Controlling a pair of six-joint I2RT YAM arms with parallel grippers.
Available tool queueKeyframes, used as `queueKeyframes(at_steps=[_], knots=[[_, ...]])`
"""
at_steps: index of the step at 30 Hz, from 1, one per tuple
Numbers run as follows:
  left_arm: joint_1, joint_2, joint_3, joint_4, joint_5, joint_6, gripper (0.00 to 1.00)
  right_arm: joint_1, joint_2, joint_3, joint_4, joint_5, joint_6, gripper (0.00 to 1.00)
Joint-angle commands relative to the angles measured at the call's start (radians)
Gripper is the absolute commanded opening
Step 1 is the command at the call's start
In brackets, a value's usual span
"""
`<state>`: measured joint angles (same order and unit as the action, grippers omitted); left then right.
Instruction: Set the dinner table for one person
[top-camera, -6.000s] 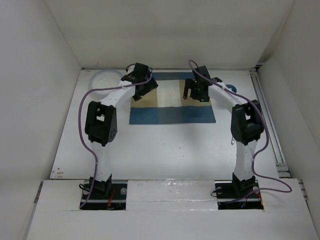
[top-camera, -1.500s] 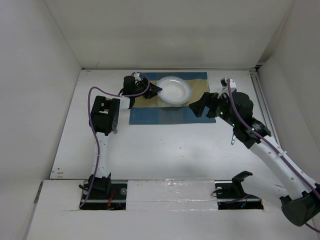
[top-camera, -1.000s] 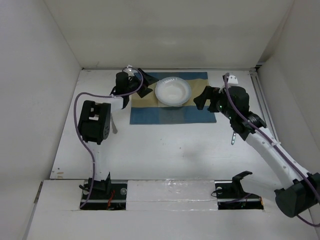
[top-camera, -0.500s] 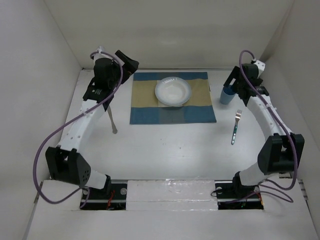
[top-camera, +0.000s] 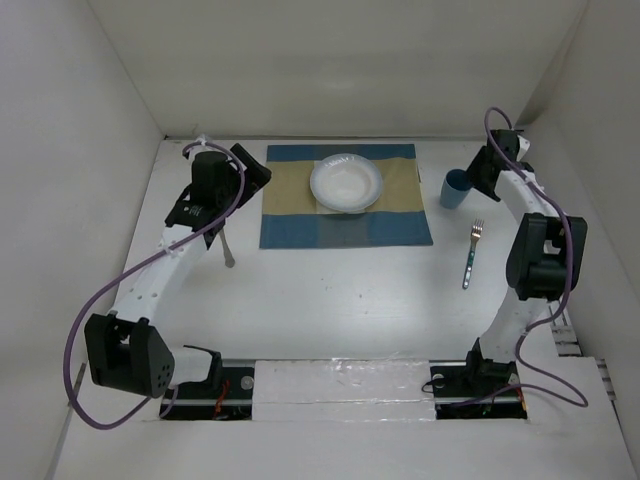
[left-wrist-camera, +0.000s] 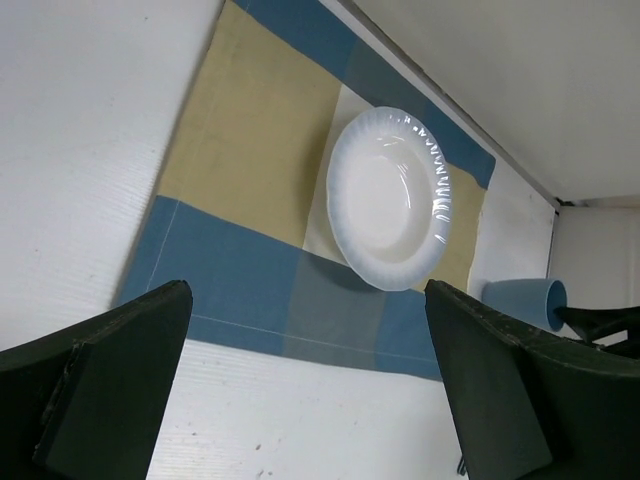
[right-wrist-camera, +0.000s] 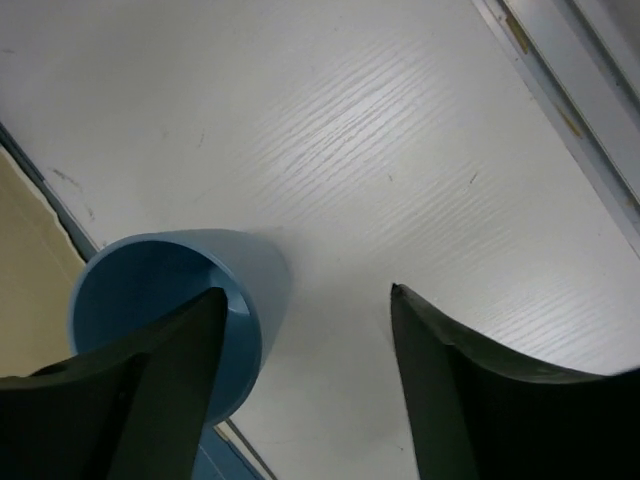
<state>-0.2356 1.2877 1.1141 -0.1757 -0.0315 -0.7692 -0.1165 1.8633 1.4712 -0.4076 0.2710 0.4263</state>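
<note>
The wide, plain white matte tabletop (top-camera: 340, 290) fills the floor of the white-walled enclosure, and the blue-and-tan rectangular cloth placemat (top-camera: 345, 196) lies flat on its far middle part. A white shallow dish with a fluted rim (left-wrist-camera: 390, 200) sits on the placemat's far half, about centred across its width. A light blue, round, upright plastic cup (top-camera: 454, 188) stands on the bare tabletop just off the placemat's right edge, near the middle of that edge. A fork with a blue handle (top-camera: 470, 258) lies right of the placemat, level with its near edge, tines pointing away. A thin grey metal utensil (top-camera: 228, 252), too small to identify, lies off the placemat's left edge. The left hand (left-wrist-camera: 308, 290) hangs above the tabletop beside the placemat's far left corner, spread wide and holding nothing. The right hand (right-wrist-camera: 305, 292) is on the cup's side away from the placemat, spread: one finger overlaps the cup's mouth, and the other stands clear of its outer wall.
</note>
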Motion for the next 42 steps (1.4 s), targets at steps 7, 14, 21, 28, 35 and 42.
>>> queueKeyframes(at_steps=[7,14,21,28,35,42], knots=[[-0.001,-0.036,-0.005,0.045,0.01,0.018,1.0,-0.003,0.062,0.098,0.053,-0.064,-0.006,0.15],[-0.001,-0.016,-0.014,0.065,0.03,0.027,1.0,0.092,0.097,0.293,-0.02,-0.029,-0.006,0.0],[-0.001,-0.016,-0.026,0.074,0.048,0.027,1.0,0.219,0.326,0.684,-0.158,-0.061,-0.102,0.0],[-0.001,-0.007,-0.06,0.108,0.084,0.027,1.0,0.293,0.615,1.068,-0.284,0.049,-0.218,0.0],[-0.001,0.002,-0.069,0.126,0.084,0.027,1.0,0.293,0.69,1.089,-0.24,0.106,-0.257,0.0],[-0.001,0.015,-0.08,0.136,0.094,0.027,1.0,0.293,0.74,1.126,-0.26,0.119,-0.267,0.01]])
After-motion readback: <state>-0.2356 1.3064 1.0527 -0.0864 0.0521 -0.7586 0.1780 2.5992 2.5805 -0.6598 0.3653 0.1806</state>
